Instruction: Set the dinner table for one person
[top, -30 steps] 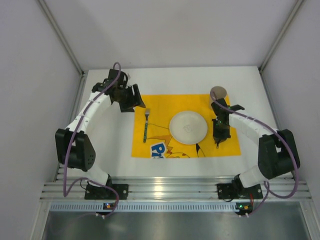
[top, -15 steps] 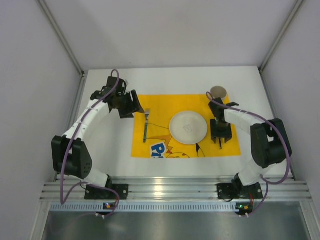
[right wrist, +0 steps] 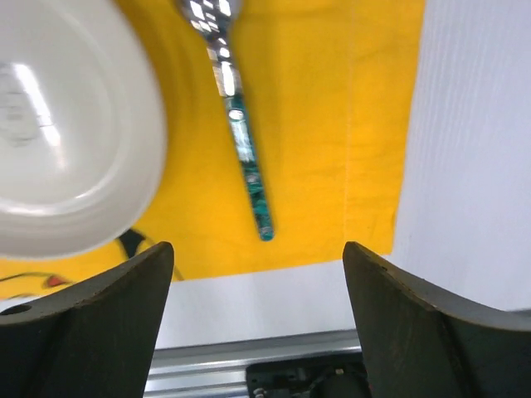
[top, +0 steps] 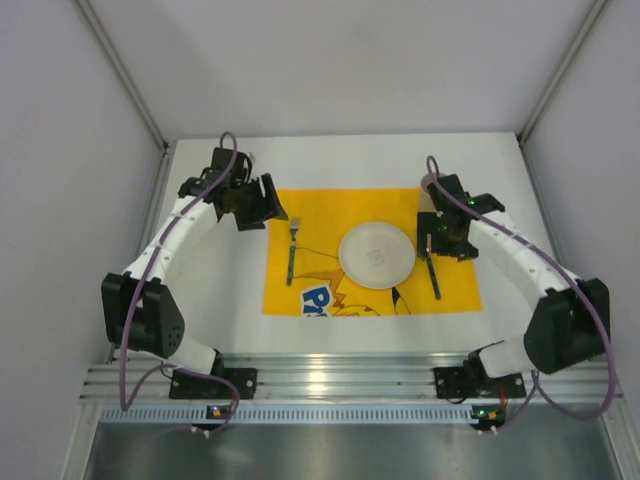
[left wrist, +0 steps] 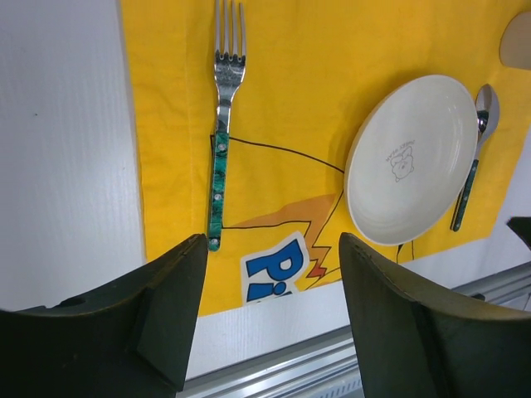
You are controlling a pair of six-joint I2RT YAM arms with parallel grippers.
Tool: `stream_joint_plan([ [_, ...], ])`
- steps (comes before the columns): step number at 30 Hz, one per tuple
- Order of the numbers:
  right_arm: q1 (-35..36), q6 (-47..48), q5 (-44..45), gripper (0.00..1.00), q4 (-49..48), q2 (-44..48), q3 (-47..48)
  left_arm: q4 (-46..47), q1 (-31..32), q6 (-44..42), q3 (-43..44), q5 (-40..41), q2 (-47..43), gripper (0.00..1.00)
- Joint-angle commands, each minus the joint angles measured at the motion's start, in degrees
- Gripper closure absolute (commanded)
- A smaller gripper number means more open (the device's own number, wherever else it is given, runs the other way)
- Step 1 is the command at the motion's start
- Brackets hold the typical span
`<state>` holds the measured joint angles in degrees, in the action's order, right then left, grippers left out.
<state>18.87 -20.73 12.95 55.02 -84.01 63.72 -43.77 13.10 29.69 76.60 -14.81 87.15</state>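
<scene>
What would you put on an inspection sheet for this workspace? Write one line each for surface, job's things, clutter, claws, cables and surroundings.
surface: white dinner table with a yellow printed placemat lying flat on it.
job's things: plate on the mat; fork to its left; spoon to its right; tan round item at the mat's far right corner, partly hidden.
clutter: nothing seen.
claws: left claw open and empty, near the mat's far left corner; right claw open and empty, above the spoon's far end.
cables: a purple cable runs along each arm.
surroundings: grey walls around the table; aluminium rail at the near edge.
</scene>
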Motion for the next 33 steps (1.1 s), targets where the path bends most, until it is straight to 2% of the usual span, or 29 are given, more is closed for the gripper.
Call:
stream_joint_plan([
  [1,3.09,-0.19,-7.31,0.16,0.53,12.95,6.23,-1.58,-0.27,-2.53,1.98,2.58,-1.98,0.29],
  [3,5.11,-0.27,-11.09,0.11,-2.45,18.33,6.33,-1.41,-0.27,-3.15,0.67,2.94,-3.21,0.28],
  [4,5.82,-1.67,-10.76,0.02,-5.51,24.10,5.28,-1.32,-0.27,-3.76,0.14,2.86,-4.79,0.27],
  [6,6.35,-4.48,-7.87,0.00,-10.60,30.01,2.39,-0.62,-0.18,-4.46,-1.27,2.94,-6.29,0.26],
  [7,6.44,-7.80,-6.55,0.00,-12.29,35.96,-2.42,-0.44,-0.10,-5.16,-1.71,3.20,-8.38,0.25],
  [9,6.44,-10.11,-4.35,0.00,-15.63,42.05,-7.62,1.13,1.22,-5.43,-3.98,10.11,-12.25,0.15],
  [10,6.44,-11.77,-4.25,0.00,-15.82,47.30,-12.17,2.71,1.83,-5.00,-5.39,12.76,-14.97,0.14],
  [11,6.35,-12.40,-4.60,0.00,-15.74,49.62,-14.13,7.25,2.45,-4.47,-7.41,19.57,-22.48,0.11],
  [12,6.35,-13.10,-6.34,0.00,-14.87,51.29,-15.81,11.21,2.54,-4.12,-13.00,21.38,-26.64,0.02],
  [14,6.35,-14.42,-6.01,0.00,-12.50,53.76,-17.40,17.64,2.63,-5.16,-18.91,24.46,-36.99,0.01],
  [15,6.44,-15.21,-3.31,0.00,-10.31,54.12,-17.23,21.75,2.63,-5.87,-23.03,25.61,-38.97,0.02],
  [18,6.35,-16.45,-2.75,0.00,-9.24,54.13,-17.32,20.93,2.63,-7.19,-25.18,26.06,-41.97,0.01],
  [25,6.53,-16.62,-5.21,0.00,-10.46,52.19,-18.46,18.46,2.63,-6.58,-24.57,21.41,-42.86,0.01],
  [28,6.53,-16.10,-6.79,0.00,-11.52,51.58,-18.99,16.97,2.63,-6.49,-24.22,21.14,-43.21,0.01],
  [30,6.44,-14.00,-10.82,0.00,-14.75,51.58,-20.12,16.26,2.63,-6.84,-24.13,21.57,-43.47,0.01],
  [33,6.44,-12.41,-9.79,0.00,-13.55,49.22,-17.86,15.03,2.63,-7.89,-23.60,22.80,-43.39,0.02],
])
